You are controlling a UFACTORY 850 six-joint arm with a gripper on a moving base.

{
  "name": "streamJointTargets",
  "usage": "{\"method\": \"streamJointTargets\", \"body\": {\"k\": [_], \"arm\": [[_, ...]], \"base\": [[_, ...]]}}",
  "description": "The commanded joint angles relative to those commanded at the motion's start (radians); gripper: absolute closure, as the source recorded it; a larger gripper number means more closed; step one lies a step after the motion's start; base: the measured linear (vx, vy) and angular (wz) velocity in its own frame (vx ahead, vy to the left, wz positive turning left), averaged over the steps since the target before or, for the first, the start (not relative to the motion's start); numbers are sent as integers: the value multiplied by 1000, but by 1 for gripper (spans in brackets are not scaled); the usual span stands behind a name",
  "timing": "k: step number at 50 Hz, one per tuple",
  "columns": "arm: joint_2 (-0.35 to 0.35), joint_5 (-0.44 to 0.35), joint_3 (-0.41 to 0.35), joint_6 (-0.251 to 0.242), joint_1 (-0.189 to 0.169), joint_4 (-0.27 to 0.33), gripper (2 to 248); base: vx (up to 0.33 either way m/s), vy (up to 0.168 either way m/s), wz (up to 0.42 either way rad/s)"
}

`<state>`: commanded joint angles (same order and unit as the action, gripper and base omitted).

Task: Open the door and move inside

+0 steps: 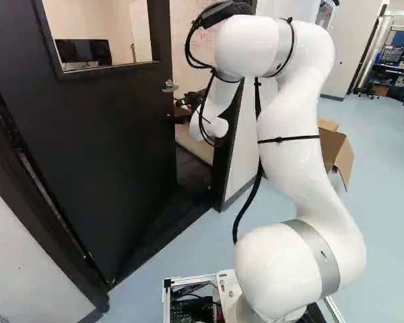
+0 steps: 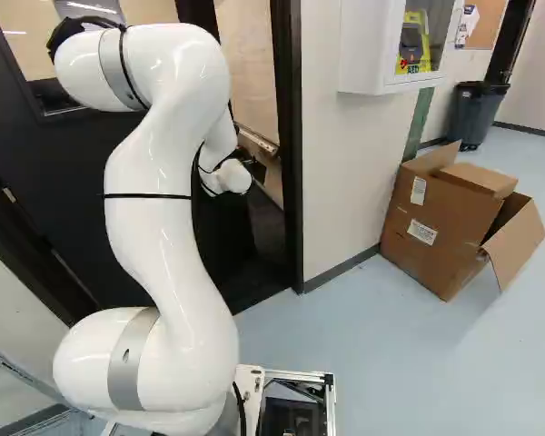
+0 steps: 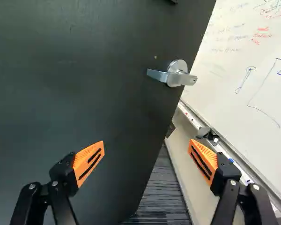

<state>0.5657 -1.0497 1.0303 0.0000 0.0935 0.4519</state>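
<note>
White arm (image 1: 296, 161): one, raised on its base, reaching forward to the doorway. Black gripper (image 3: 147, 142), orange pads: fingers spread wide, nothing between them in hold; one is in line with the door's face, the other with the gap past its free edge. Black door (image 3: 84, 93), with window: one, ahead of the gripper, standing ajar and swung away from the arm into the room; hinged side at the left of the left base view. Probably heavy and stiff, slow to start, then swinging on by its own weight; a closer may push back. Lever handle (image 3: 171, 76): one, metal, near the free edge, ahead of the fingers and apart from them; likely hard, smooth and a little slippery. Best hold, if one is wanted, on the flat of the lever, away from its round rose; with the latch clear, a steady push on the face near the free edge should serve better. Dark door frame (image 2: 289, 136): beside the opening, a likely snag for arm or base. Whiteboard (image 3: 243, 56): beyond the door, marked in pen.
</note>
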Motion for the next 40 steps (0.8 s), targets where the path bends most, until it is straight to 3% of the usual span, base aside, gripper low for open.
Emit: {"method": "streamJointTargets", "body": {"k": [40], "arm": [[-193,0,-249,0,-19,-160,3]], "base": [[0,0,0]]}}
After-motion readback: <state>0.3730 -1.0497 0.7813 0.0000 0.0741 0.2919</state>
